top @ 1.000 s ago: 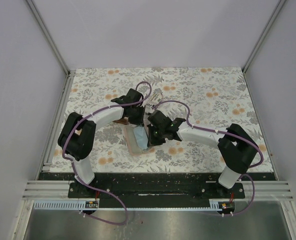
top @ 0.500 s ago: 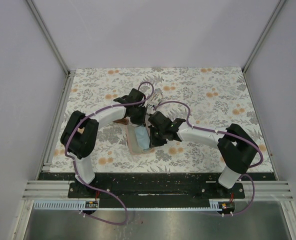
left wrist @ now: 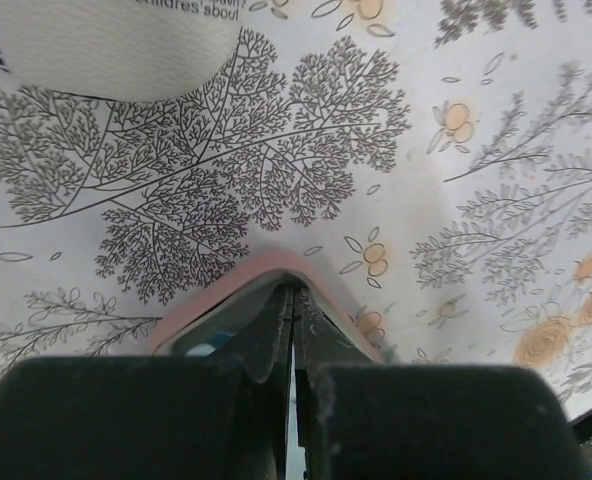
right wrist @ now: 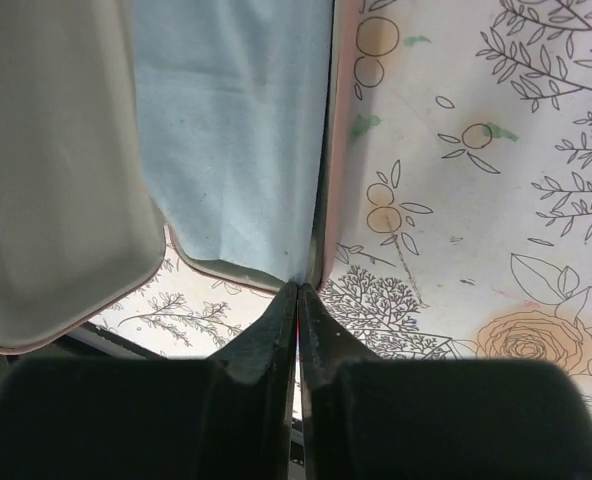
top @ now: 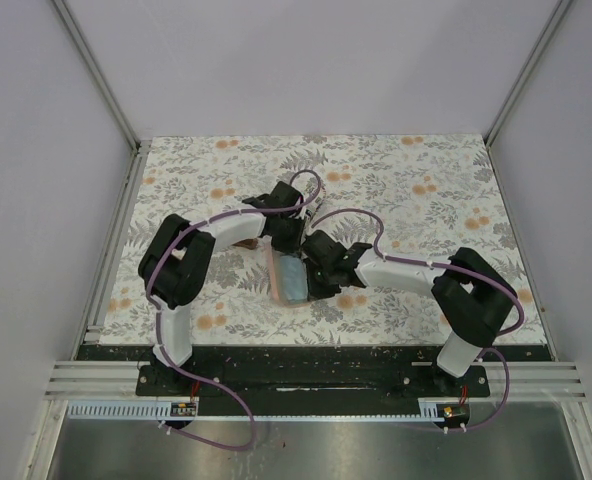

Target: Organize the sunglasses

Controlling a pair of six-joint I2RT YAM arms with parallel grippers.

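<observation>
Observer: Worktop, grey floral print, carries the work midway between its left and right edges, nearer the near edge. There a pink oblong hard case lies open, a loose pale blue cloth in one half.

Operator: Which step is this?

Observer: Laying the blue cloth flat in the open case, I judge. The left gripper is shut just inside the far pink rim, and the right gripper is clenched on the cloth's near right corner.

Operator: And the sunglasses?

Observer: None on the cloth that shows. A brownish glimpse just left of the case, under the left arm, may be the slim brown-framed pair. The chunky white-framed pair I cannot find. Next, one gripper should let go and fetch a pair while the other steadies the case.

Operator: Any writing?

Observer: A pale soft pouch beyond the case bears one printed line ending "about". The rest is cut off.
</observation>
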